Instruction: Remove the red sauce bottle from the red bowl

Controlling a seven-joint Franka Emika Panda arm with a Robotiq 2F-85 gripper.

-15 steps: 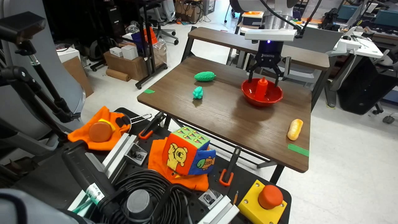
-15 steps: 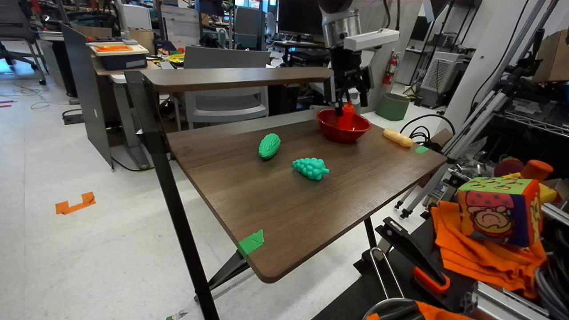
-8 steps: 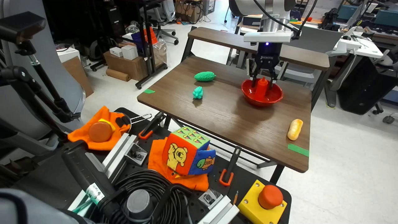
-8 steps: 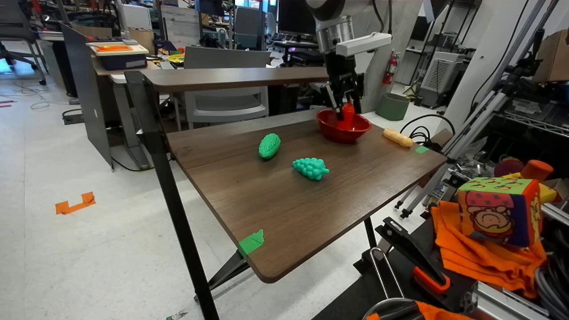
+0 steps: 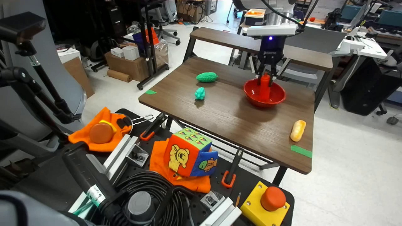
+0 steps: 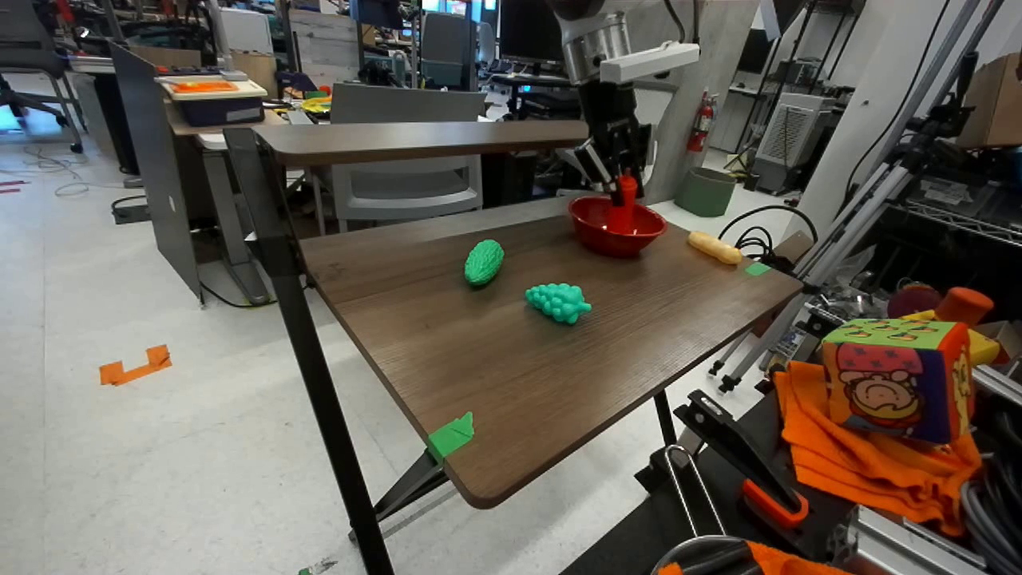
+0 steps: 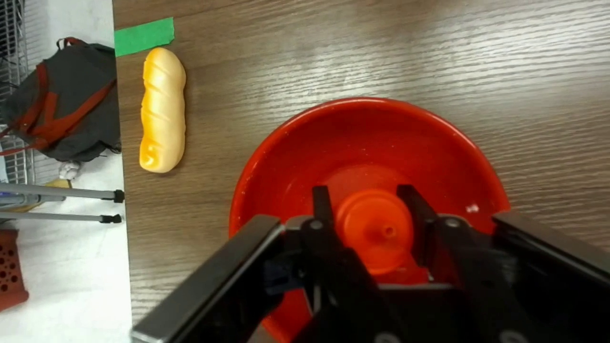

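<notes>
Basically the gripper [image 5: 265, 81] has its jaws clamped on the red sauce bottle [image 5: 264, 91], one finger per side. Bottle's upright inside the red bowl [image 5: 278, 94], tho idk if its base touches bottom. In both exterior views, bread roll [image 5: 298, 130] is right of the bowl, green toy [image 6: 484, 263] n teal toy [image 6: 557, 303] left.
</notes>
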